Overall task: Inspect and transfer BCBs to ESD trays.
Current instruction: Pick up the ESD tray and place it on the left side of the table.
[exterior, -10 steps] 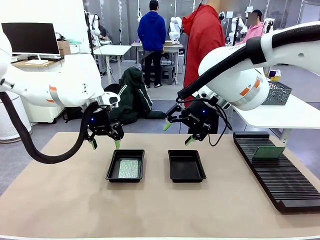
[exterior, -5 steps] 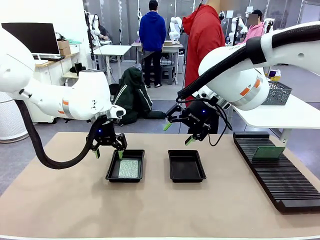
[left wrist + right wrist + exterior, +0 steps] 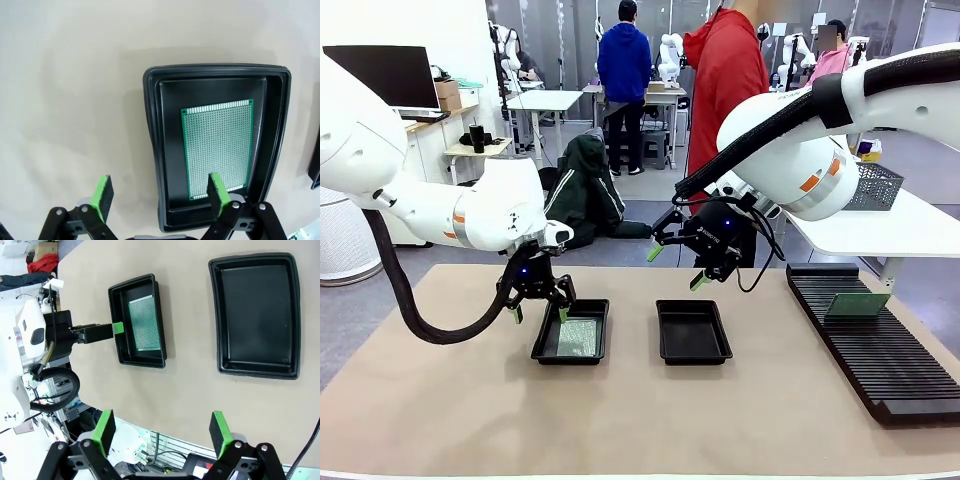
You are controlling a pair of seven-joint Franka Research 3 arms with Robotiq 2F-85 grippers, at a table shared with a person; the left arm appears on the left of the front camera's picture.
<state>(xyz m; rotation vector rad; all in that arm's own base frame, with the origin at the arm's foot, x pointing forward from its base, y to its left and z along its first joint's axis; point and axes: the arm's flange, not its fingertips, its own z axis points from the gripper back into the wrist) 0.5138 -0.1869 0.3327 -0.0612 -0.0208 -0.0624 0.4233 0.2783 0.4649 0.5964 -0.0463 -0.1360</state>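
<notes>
Two black ESD trays lie side by side mid-table. The left tray point(image 3: 570, 352) point(image 3: 151, 125) point(image 3: 142, 362) holds one pale-green BCB point(image 3: 577, 337) point(image 3: 217, 145) point(image 3: 145, 324) flat on its floor. The right tray point(image 3: 692, 350) point(image 3: 257, 315) has nothing in it. My left gripper point(image 3: 538, 312) point(image 3: 160, 195) hangs open low over the left tray's outer rim, one finger over the board's end, the other over the table. My right gripper point(image 3: 675, 267) point(image 3: 162, 432) stands open and empty, high behind the right tray. Another BCB point(image 3: 857, 305) leans in the rack.
A long black slotted rack point(image 3: 880, 360) runs along the table's right side. A dark mesh basket point(image 3: 876, 186) sits on a white side table at the right. A person in a red hoodie point(image 3: 725, 80) stands at the far side.
My left arm has moved almost straight down, lowering its open gripper onto the left tray's edge. The right arm has not moved.
</notes>
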